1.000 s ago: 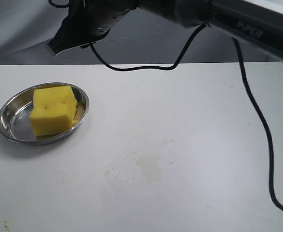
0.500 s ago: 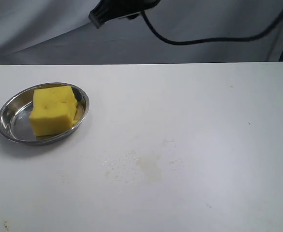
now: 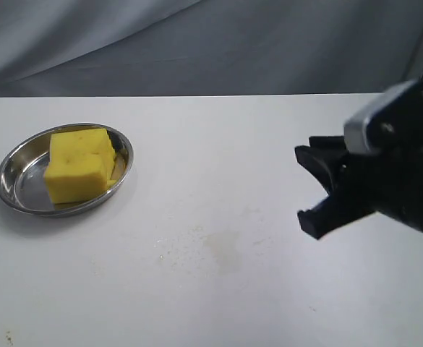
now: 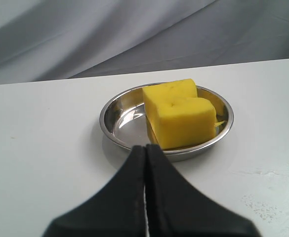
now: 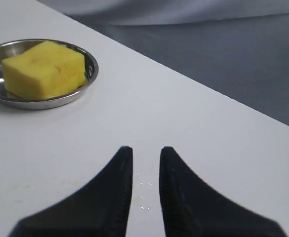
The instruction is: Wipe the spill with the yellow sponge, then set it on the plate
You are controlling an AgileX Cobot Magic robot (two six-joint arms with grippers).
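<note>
**Figure.** Exterior and wrist views of a white table [image 3: 269,123] in front of a grey draped cloth [image 3: 233,43].

- **Sponge and plate.** The yellow sponge [image 3: 81,165] lies inside the plate [image 3: 12,184], which stands at the left side of the table in the exterior view. The block rests on the dish floor toward the side of the plate nearer the table's middle, and bare steel shows on the other side.
- **Spill.** The spill [image 3: 222,249] appears as a faint pale tan smear with fine specks near the middle of the table. It lies well apart from the plate, to the plate's right.
- **Right gripper.** The right gripper [image 3: 304,189] hangs over the right part of the table, to the right of the smear, pointing left. In its wrist view the two black fingers [image 5: 122,168] stand a narrow gap apart with only bare table between them, gripping nothing.
- **Left gripper.** The left gripper [image 4: 144,148] is seen in its wrist view only. Its fingers are pressed together along their length and hold nothing, with the tips aimed at the near rim of the plate
</note>
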